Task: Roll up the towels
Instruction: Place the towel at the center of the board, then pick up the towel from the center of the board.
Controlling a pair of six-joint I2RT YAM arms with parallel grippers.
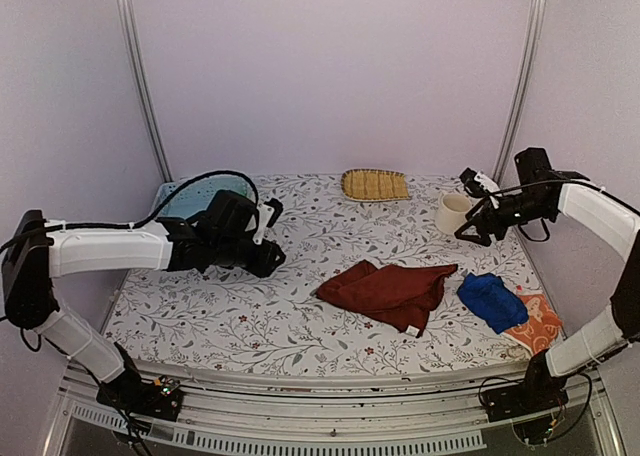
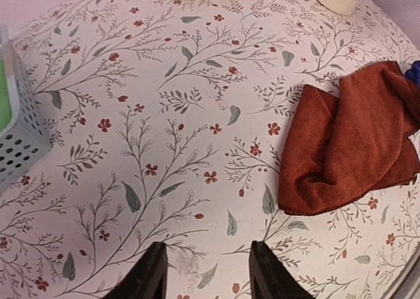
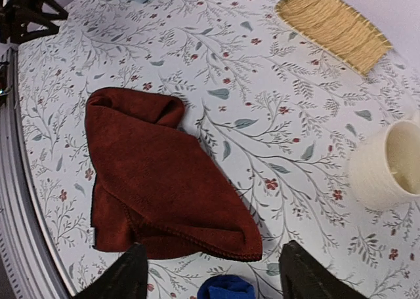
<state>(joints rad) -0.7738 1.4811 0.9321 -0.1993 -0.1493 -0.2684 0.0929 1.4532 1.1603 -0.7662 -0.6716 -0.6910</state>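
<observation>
A dark reddish-brown towel (image 1: 390, 291) lies crumpled and loosely folded in the middle of the table; it also shows in the left wrist view (image 2: 348, 141) and the right wrist view (image 3: 157, 181). To its right sits a bunched royal blue towel (image 1: 492, 301) (image 3: 226, 289), partly on top of an orange towel (image 1: 540, 326). A strip of bright green (image 2: 3, 99) shows inside the basket. My left gripper (image 1: 276, 236) (image 2: 207, 273) hovers open over bare tablecloth, left of the brown towel. My right gripper (image 1: 466, 206) (image 3: 213, 279) is raised at the back right, open, with nothing in it.
A pale blue perforated basket (image 1: 190, 198) (image 2: 23, 148) stands at the back left, behind my left arm. A yellow straw tray (image 1: 374, 184) (image 3: 335, 27) lies at the back middle. A cream cup (image 1: 453, 213) (image 3: 387, 164) stands just beside my right gripper. The table's front edge (image 1: 300, 371) runs along a metal rail.
</observation>
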